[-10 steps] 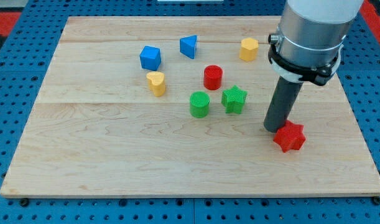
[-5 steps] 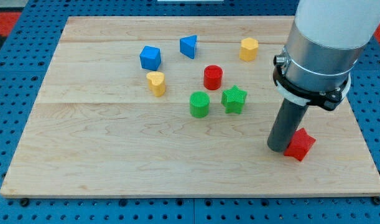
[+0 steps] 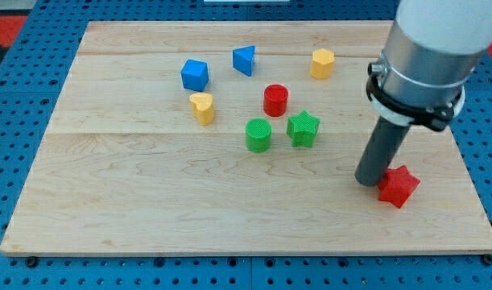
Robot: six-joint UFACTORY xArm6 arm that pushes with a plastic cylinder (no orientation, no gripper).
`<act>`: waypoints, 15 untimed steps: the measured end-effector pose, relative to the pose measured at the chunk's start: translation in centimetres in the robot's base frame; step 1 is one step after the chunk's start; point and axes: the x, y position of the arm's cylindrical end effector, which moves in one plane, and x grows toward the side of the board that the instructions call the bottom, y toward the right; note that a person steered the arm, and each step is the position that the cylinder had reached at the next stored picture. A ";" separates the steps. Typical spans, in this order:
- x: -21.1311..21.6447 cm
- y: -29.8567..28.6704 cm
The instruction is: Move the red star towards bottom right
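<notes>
The red star (image 3: 399,186) lies on the wooden board (image 3: 149,201) near its right edge, in the lower right part. My tip (image 3: 369,181) stands right against the star's left side, touching it. The rod rises from there to the large grey and white arm body at the view's top right.
A green star (image 3: 303,128) and a green cylinder (image 3: 258,134) sit mid-board, a red cylinder (image 3: 275,100) above them. A yellow heart (image 3: 201,107), a blue cube (image 3: 194,75), a blue triangle (image 3: 245,60) and a yellow hexagon (image 3: 323,63) lie farther up.
My tip and the red star have moved together to the right and slightly down, about 30 pixels. The other blocks have not moved.
</notes>
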 end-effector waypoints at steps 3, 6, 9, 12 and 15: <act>-1.0 2.7; -0.3 3.8; -0.7 3.8; 2.6 1.6; 4.1 -0.5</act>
